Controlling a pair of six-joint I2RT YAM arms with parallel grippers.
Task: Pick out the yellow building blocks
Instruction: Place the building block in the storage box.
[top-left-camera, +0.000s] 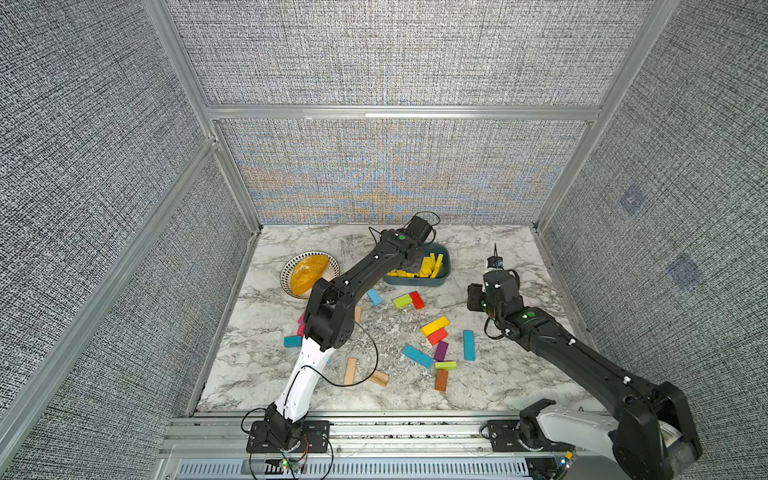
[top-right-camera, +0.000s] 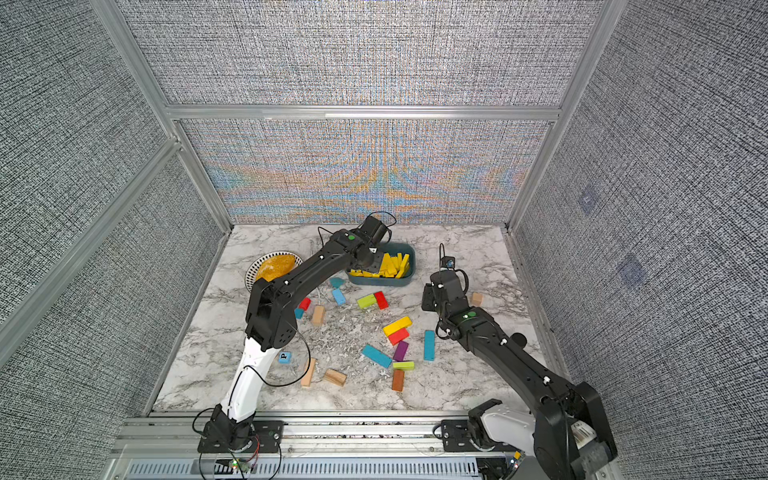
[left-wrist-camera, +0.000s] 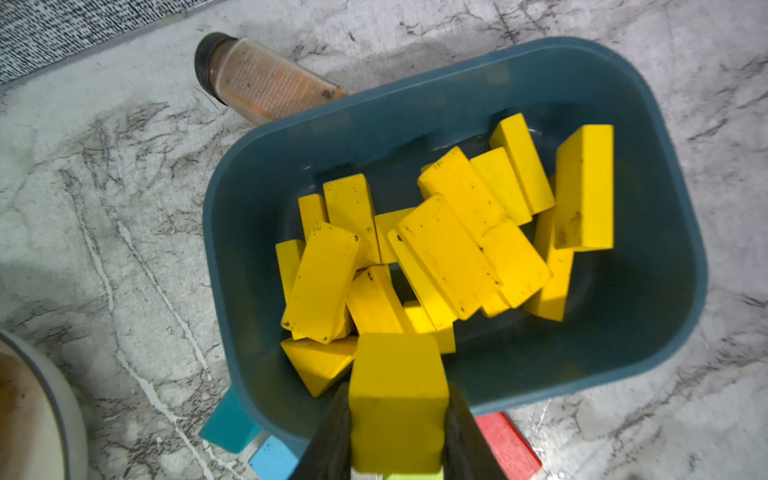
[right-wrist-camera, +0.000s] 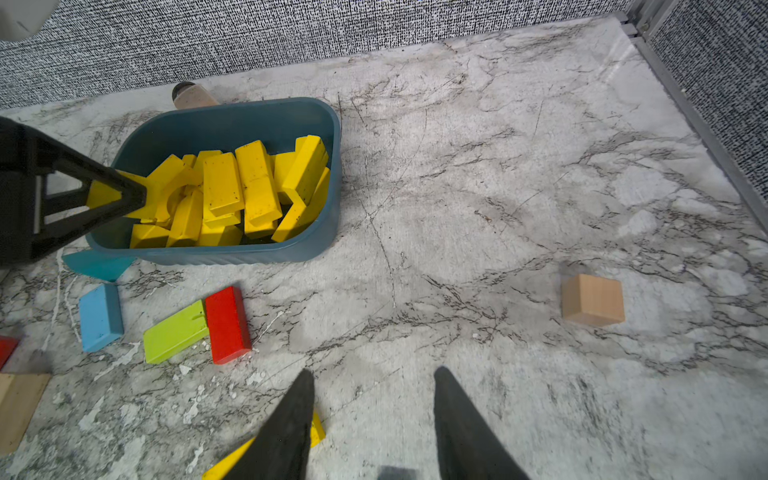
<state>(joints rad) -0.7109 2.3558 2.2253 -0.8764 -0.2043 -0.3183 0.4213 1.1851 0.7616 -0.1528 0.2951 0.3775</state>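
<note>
Several yellow building blocks lie piled in a dark blue bin, which shows in both top views and the right wrist view. My left gripper hangs over the bin's near rim, shut on one yellow block held end-on between its fingers. One yellow bar lies loose on the table against a red block. My right gripper stands open above bare marble with nothing between its fingers. The loose bar's end peeks out beside one finger.
A patterned plate with an orange-yellow lump sits left of the bin. A brown bottle lies behind it. Lime-green, red, blue, purple and pale wood blocks are scattered about. A wood cube sits at the right.
</note>
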